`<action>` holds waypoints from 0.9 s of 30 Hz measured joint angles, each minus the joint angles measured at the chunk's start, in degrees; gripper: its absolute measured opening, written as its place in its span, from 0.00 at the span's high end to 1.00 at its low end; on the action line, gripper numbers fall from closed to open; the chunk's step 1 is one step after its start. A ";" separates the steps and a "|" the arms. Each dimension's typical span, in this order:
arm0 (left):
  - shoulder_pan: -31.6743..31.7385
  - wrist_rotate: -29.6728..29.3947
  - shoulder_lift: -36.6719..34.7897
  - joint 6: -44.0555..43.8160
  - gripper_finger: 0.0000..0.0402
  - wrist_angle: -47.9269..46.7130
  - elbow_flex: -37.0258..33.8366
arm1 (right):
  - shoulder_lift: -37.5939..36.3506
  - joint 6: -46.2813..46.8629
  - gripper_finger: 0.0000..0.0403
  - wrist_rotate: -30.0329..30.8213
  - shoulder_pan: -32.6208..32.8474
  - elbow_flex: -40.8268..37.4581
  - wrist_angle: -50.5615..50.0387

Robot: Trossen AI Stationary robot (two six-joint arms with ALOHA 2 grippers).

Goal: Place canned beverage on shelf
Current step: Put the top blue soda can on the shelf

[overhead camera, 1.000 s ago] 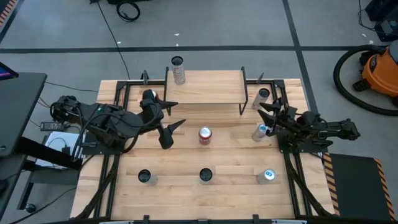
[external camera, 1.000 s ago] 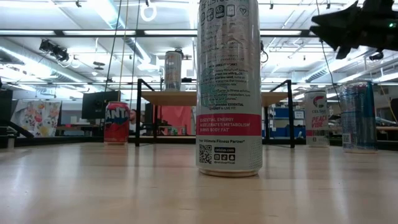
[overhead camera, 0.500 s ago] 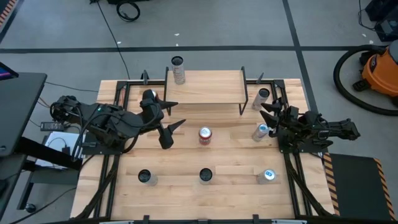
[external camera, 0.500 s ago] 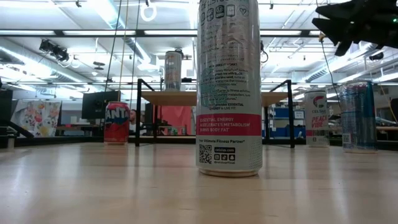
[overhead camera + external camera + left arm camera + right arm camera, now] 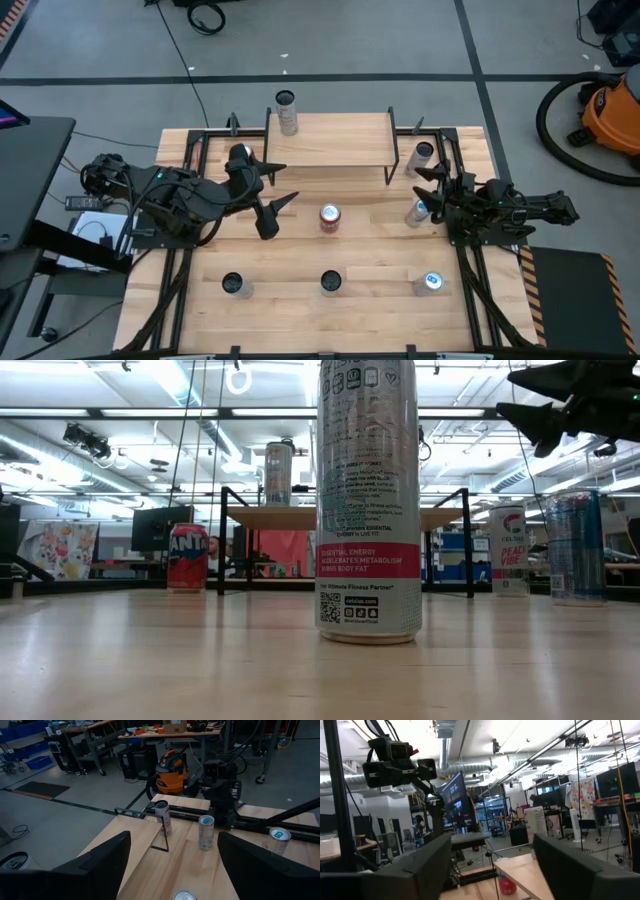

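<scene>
The shelf (image 5: 330, 140) stands at the table's far middle on black legs. One silver can (image 5: 287, 112) stands upright on its far left corner and also shows in the low view (image 5: 278, 473). A red can (image 5: 329, 217) stands on the table in front of the shelf. My left gripper (image 5: 278, 186) is open and empty, left of the red can. My right gripper (image 5: 424, 190) is open and empty, raised above a blue-and-silver can (image 5: 418, 211) at the table's right; in the low view the gripper (image 5: 525, 395) is well above that can (image 5: 575, 545).
A white can (image 5: 421, 155) stands just right of the shelf. Three more cans (image 5: 232, 284) (image 5: 330, 283) (image 5: 432, 283) stand in a row near the front edge; the middle one fills the low view (image 5: 368, 500). Black frame rails run along both table sides.
My right gripper has opened wider above the blue-and-silver can and rolled slightly about its own axis. The cans and my left arm have kept still.
</scene>
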 joint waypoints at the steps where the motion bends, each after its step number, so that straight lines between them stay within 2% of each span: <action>1: 0.00 0.00 0.00 0.00 0.23 0.00 0.00 | 0.01 0.00 0.21 0.00 -0.01 0.00 0.00; 5: 0.00 0.00 0.00 -0.02 0.23 0.00 0.00 | 0.00 -0.67 0.09 -0.02 -0.01 0.00 -0.16; 9: 0.00 0.00 0.00 -0.03 0.23 -0.02 0.00 | 0.00 -1.89 0.02 0.00 0.00 0.01 0.25; 13: 0.00 0.00 0.00 -0.20 0.23 0.00 0.00 | 0.02 -2.54 0.01 0.28 -0.05 0.00 0.24; 16: 0.00 0.00 0.00 -0.20 0.23 0.02 0.00 | 0.01 -4.88 0.01 3.41 -0.26 0.01 0.22; 27: -0.02 0.00 0.02 -0.23 0.23 0.02 -0.01 | 0.02 -2.67 0.01 3.08 -0.30 0.00 0.55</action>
